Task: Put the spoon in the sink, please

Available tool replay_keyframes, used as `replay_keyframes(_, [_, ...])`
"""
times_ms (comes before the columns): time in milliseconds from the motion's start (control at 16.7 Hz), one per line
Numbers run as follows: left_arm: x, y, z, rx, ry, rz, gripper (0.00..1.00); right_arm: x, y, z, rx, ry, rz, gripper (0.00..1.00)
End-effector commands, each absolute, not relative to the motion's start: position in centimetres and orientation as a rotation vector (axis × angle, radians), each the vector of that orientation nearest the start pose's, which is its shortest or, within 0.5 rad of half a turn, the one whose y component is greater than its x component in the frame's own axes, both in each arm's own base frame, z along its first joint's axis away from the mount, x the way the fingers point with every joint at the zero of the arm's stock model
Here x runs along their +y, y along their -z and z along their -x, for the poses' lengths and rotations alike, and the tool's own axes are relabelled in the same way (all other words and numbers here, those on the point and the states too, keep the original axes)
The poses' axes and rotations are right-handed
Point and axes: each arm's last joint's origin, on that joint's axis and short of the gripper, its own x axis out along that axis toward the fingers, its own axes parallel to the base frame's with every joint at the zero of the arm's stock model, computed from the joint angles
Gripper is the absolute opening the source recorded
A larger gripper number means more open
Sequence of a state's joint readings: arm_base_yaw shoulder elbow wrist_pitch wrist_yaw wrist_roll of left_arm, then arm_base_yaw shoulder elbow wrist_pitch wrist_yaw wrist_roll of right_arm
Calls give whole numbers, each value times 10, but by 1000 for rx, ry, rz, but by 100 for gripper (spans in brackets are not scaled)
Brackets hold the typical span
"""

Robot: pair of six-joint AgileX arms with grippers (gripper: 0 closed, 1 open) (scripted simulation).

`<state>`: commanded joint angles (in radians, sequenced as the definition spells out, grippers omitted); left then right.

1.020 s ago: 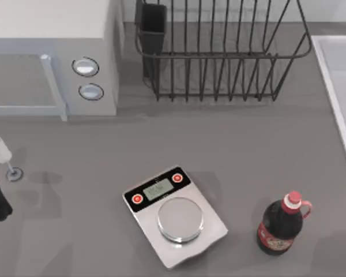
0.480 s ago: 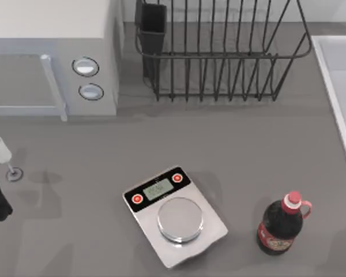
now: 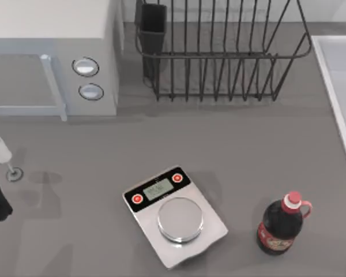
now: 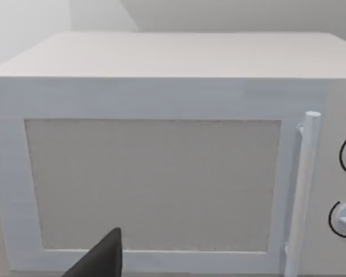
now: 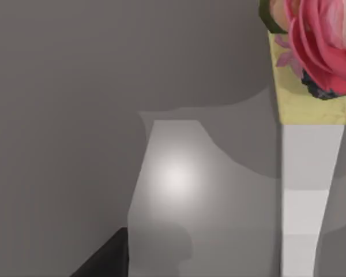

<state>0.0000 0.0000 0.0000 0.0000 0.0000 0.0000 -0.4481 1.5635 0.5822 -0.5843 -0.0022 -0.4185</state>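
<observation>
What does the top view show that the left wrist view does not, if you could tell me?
The top view adds the black dish rack, the kitchen scale, the dark bottle, a wine glass and the sink at the right edge. The left wrist view adds the door panel seen face-on. Both share the microwave, its door handle and its two dials.

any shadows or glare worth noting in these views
Top view: soft shadows fall right of the scale and bottle, and behind the dish rack. Right wrist view: a bright glare spot sits on the grey surface. Left wrist view: the microwave is evenly lit.
</observation>
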Motion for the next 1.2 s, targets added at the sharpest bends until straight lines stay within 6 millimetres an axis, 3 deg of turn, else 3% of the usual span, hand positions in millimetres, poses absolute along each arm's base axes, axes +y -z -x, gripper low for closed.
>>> replay_keyframes(240, [-1,-160,-106,0,0,0,100,-91,-93,-189,1565,24,-23,100])
replay_keyframes(1020, [-1,-160,-106,0,0,0,100,-91,-93,-189,1565,24,-23,2])
replay_keyframes(1200, [-1,-160,-106,0,0,0,100,-91,-93,-189,1565,24,-23,0])
